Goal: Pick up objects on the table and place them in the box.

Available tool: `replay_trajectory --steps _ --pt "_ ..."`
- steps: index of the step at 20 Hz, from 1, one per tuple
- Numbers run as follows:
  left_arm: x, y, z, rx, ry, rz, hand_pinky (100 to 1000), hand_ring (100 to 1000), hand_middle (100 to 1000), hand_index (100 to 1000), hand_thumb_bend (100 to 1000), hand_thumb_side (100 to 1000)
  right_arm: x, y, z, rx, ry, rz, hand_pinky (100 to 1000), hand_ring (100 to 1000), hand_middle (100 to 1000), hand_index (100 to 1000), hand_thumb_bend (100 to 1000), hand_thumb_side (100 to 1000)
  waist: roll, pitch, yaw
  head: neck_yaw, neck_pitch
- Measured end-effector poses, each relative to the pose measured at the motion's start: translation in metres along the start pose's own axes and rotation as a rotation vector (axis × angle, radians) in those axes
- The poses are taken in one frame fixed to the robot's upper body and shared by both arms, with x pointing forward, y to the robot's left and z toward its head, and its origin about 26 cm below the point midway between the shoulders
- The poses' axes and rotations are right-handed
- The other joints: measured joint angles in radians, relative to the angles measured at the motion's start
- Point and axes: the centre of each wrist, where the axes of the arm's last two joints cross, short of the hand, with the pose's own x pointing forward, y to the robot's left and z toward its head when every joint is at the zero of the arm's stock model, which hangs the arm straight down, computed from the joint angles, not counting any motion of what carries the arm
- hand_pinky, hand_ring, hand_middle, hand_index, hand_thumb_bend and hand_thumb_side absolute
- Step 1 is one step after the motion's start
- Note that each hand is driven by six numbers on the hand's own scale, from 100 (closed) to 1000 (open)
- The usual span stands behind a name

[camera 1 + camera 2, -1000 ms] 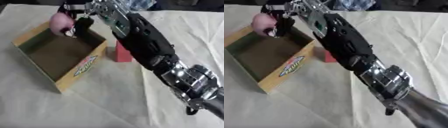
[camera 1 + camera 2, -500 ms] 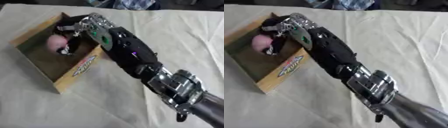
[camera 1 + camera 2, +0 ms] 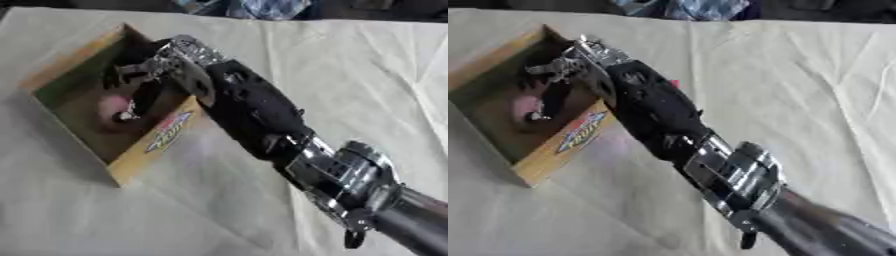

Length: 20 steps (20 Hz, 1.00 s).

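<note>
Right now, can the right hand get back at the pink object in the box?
Probably yes. The right hand hangs inside the open-topped wooden box, its fingers pointing down just above the pink object on the box floor. Nothing lies between them.

The right robot hand (image 3: pixel 144 80) and forearm reach across the near right wall of the box (image 3: pixel 66 65) and fill the far part of its opening, with a pink object (image 3: pixel 114 107) on the floor beneath the fingers. The box's near left part is open from above. The cloth-covered bench (image 3: pixel 350 75) right of the arm and near the box lies open.
</note>
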Motion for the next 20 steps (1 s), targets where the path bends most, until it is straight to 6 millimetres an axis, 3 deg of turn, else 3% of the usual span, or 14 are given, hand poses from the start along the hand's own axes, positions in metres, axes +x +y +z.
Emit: replay_trajectory --steps 6,12,20 --pt "0.0 0.0 0.0 -0.001 0.002 0.001 627 789 1000 754 329 1000 -0.003 -0.001 0.001 -0.027 0.014 0.022 868 824 830 923 398 767 0.0 0.0 -0.002 -0.002 -0.001" --pt "0.0 0.0 0.0 -0.002 0.004 0.0 627 788 1000 754 330 1000 -0.004 -0.019 0.013 -0.106 -0.007 0.019 857 807 813 912 323 718 0.0 0.0 -0.008 0.002 -0.001" --pt "-0.001 0.001 0.002 0.001 0.014 -0.009 626 789 1000 754 328 1000 -0.037 -0.06 0.083 -0.246 0.031 -0.01 859 809 819 913 306 682 -0.004 -0.006 -0.03 0.027 0.0"
